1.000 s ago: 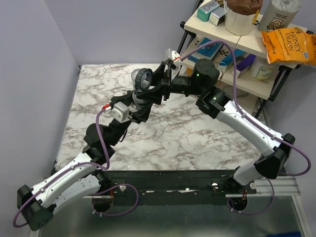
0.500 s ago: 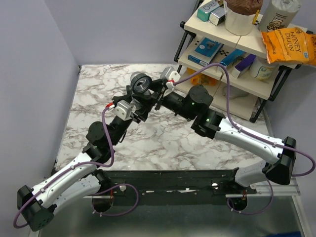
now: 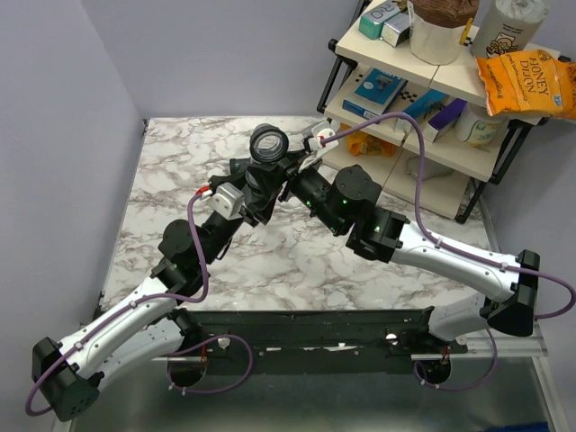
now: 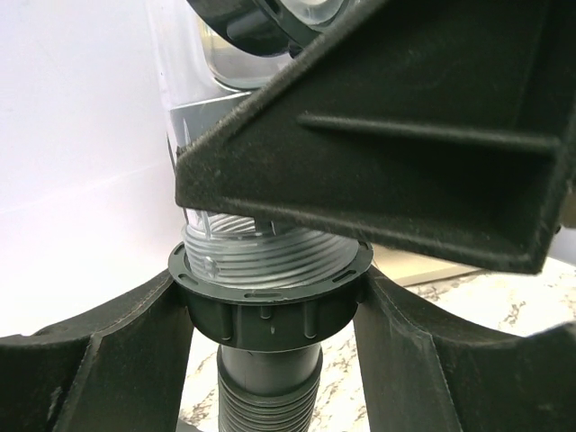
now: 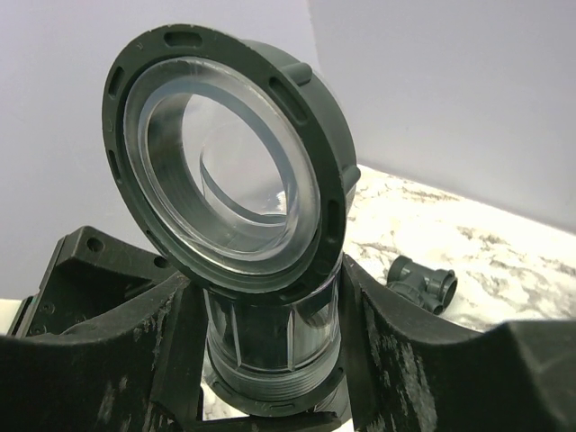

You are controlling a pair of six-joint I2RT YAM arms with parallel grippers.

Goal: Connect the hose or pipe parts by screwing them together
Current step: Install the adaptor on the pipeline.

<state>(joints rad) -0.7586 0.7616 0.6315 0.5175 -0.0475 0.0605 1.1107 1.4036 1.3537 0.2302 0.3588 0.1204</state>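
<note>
Two robot arms meet in the air above the marble bench, over its middle and toward the far edge. Between them they hold the joint being made.

The left claw is clenched on the black nut at the top end of the ribbed hose, one finger pressed to each side. The hose hangs straight down from the nut. In the overhead view the arms hide most of it.

The right claw grasps the clear piece by its round body, just under a wide black ring that tilts up toward the overhead camera. The bottom of the clear piece sits upright in the nut, in line with the hose.

The hold looks chosen for screwing: one claw pins the nut so it cannot spin, while the other grips the mating part on the same axis so it can be turned. Lifting both parts off the bench leaves room for the wrists to rotate.

Several clear threads show above the nut's rim, so the joint appears started but not fully tightened. More turning seems needed, and a tilt between the parts could cross the threads.

A small black fitting lies on the bench beyond the claws, untouched and well apart from the held joint.
</note>
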